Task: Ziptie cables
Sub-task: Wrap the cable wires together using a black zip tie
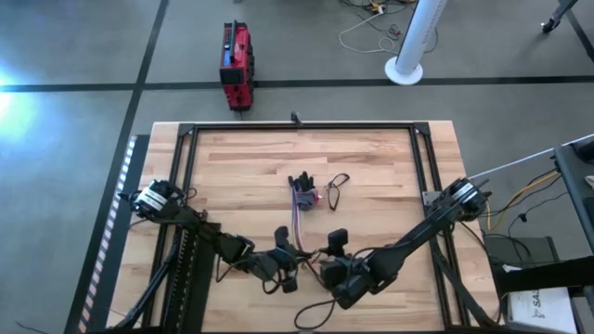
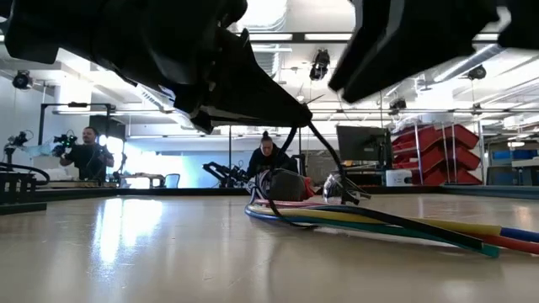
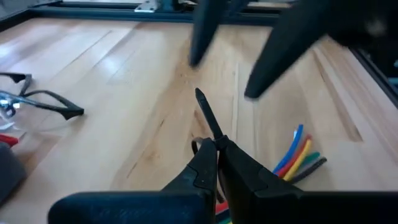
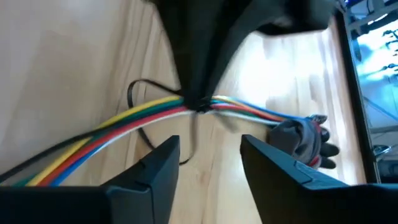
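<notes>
The cables (image 1: 299, 218) are a bundle of coloured wires lying on the wooden table, running from a grey lump at their far end toward the near edge. The ziptie (image 4: 138, 93) is a thin black strap looped about the bundle near its near end. My left gripper (image 3: 217, 144) hovers just over the cables (image 4: 112, 127), shut on the ziptie. My right gripper (image 4: 210, 146) stands open close by on the right, facing the left one, its fingers on either side of the ziptie's free end and touching nothing. My left gripper pinches the ziptie between its two shut fingers, a short way back from the strap's free end (image 3: 203, 106), which sticks out past the fingertips. The fingers slant down from the table's near left. Below them the strap (image 2: 290, 168) drops in a slack loop around the cables.
A pair of safety glasses (image 1: 334, 184) lies right of the cables' far end, beside the grey lump (image 4: 301, 140). A black frame (image 1: 297, 128) borders the table. People sit in the room beyond the far edge (image 2: 268, 156).
</notes>
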